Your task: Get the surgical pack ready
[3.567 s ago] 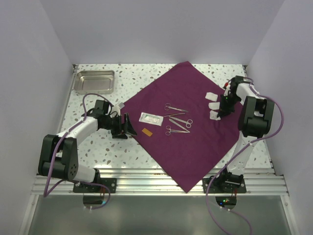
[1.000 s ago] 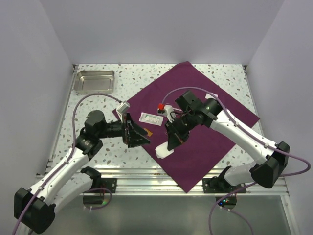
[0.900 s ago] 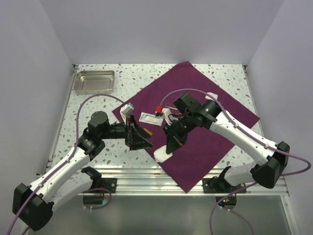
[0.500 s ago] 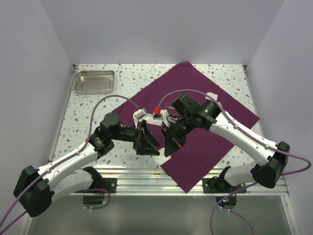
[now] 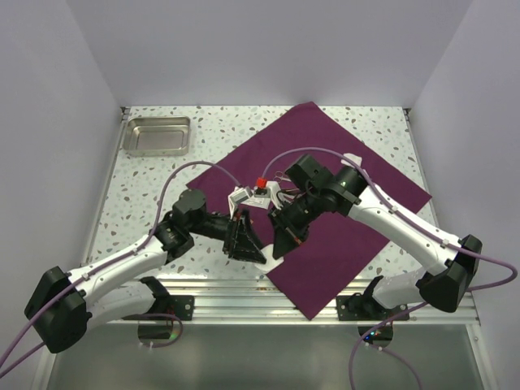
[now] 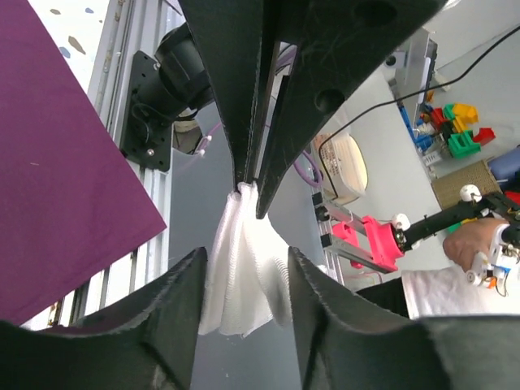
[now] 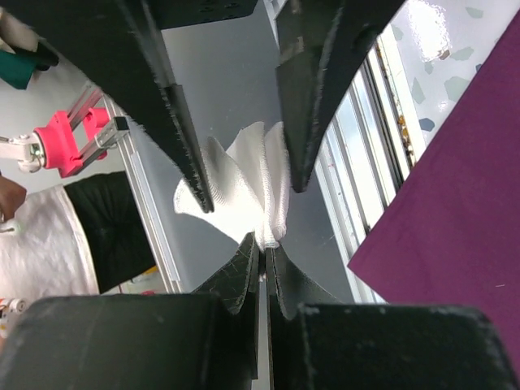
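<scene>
- The surgical pack (image 5: 333, 244) lies open as a flat, diamond-shaped sheet across the middle and the 3 o'clock side of the surface (image 5: 227, 122). None of it is folded yet.
- At its 7 o'clock edge, a piece of white gauze (image 5: 264, 255) hangs in the air between your two end effectors.
- Your right end effector (image 7: 264, 244) is pinched closed on one end of the gauze. In its wrist view the gauze fans out beyond the tips.
- Your left end effector (image 6: 245, 258) is about half open and closing, with one finger on each side of the gauze. As far as its wrist view shows, neither finger touches it.
- I judge this step to be a handover of the gauze from right to left, part of laying out the pack's contents. Folding would come after.
- For the next move, close the left end effector on the loose gauze beyond the right's pinch.
- Check that hold before you release the right. The two sets of fingers are just beside each other, so close slowly.
- Both end effectors sit at the pack's 7 o'clock edge and appear raised clear of the cloth.
- A metal tray (image 5: 156, 135) sits well apart at the surface's 10 o'clock corner.
</scene>
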You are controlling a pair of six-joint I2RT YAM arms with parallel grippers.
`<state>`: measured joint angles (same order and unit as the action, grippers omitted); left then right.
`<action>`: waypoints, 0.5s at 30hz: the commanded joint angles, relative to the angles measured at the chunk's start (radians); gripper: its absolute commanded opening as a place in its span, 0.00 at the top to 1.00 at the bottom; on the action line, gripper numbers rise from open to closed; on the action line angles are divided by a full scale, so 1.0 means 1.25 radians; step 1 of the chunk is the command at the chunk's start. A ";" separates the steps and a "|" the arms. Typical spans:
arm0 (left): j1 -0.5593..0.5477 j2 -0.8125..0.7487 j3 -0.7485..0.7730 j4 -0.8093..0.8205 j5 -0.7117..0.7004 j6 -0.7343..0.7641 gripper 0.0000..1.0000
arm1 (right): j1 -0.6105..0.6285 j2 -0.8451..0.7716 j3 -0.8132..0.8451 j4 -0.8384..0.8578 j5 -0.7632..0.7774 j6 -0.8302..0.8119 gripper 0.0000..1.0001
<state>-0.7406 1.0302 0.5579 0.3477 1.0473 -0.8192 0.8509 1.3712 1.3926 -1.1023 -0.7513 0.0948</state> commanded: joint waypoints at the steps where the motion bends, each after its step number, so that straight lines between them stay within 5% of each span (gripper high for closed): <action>1: -0.004 -0.002 -0.005 0.002 0.040 0.017 0.53 | 0.003 -0.008 0.037 0.006 0.000 0.012 1.00; 3: -0.004 -0.004 -0.001 -0.013 0.043 0.021 0.61 | 0.004 -0.007 0.038 0.007 0.009 0.013 1.00; 4: -0.003 -0.006 0.002 -0.019 0.044 0.028 0.76 | 0.004 -0.007 0.038 0.008 0.014 0.014 1.00; 7: -0.001 -0.006 0.017 -0.067 0.031 0.064 1.00 | 0.004 0.001 0.039 0.008 0.047 0.028 1.00; 11: 0.050 0.002 0.048 -0.168 -0.006 0.124 1.00 | -0.008 0.004 0.059 -0.018 0.224 0.093 0.62; 15: 0.196 0.029 0.058 -0.229 0.000 0.158 1.00 | -0.098 -0.030 0.027 0.021 0.222 0.169 0.45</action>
<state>-0.6098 1.0435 0.5819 0.1551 1.0588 -0.6941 0.8021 1.3769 1.4200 -1.1015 -0.5468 0.2039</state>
